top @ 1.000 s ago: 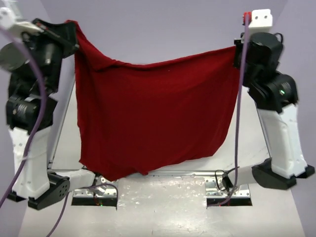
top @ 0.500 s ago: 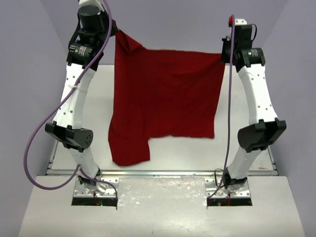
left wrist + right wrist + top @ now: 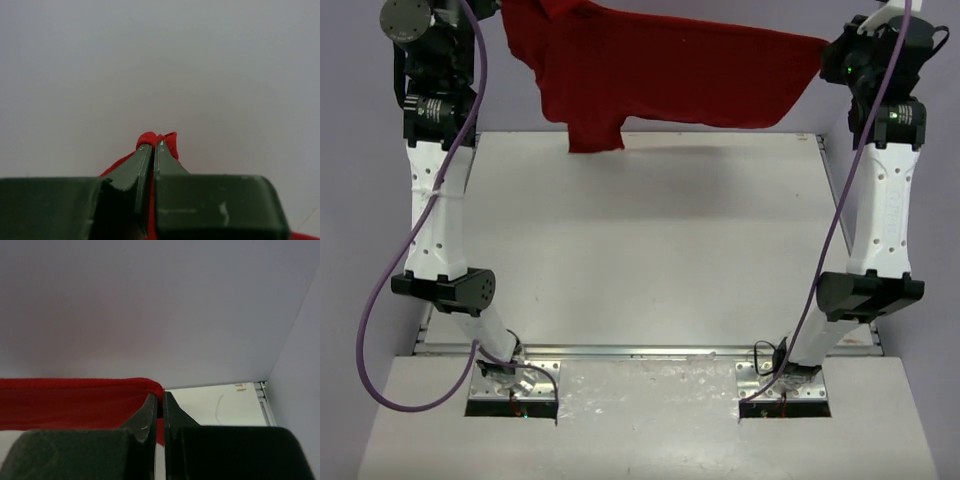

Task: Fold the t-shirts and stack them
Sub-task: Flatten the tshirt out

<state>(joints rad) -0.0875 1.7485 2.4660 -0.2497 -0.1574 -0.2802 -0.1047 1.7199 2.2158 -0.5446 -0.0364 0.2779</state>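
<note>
Red t-shirt point(image 3: 660, 80) strung up mid-air over far edge of counter point(image 3: 650, 250). Left end effector point(image 3: 152, 145) and right end effector point(image 3: 160, 396) both clamped tight on tiny bits of cloth. Risk: slipping out if pulled wider, lol. Also dangling sleeve point(image 3: 595, 135) tucking under on lay-down.

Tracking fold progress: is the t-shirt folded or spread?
Spread: the t-shirt hangs stretched between the left end effector and right end effector, both pinching it.
</note>
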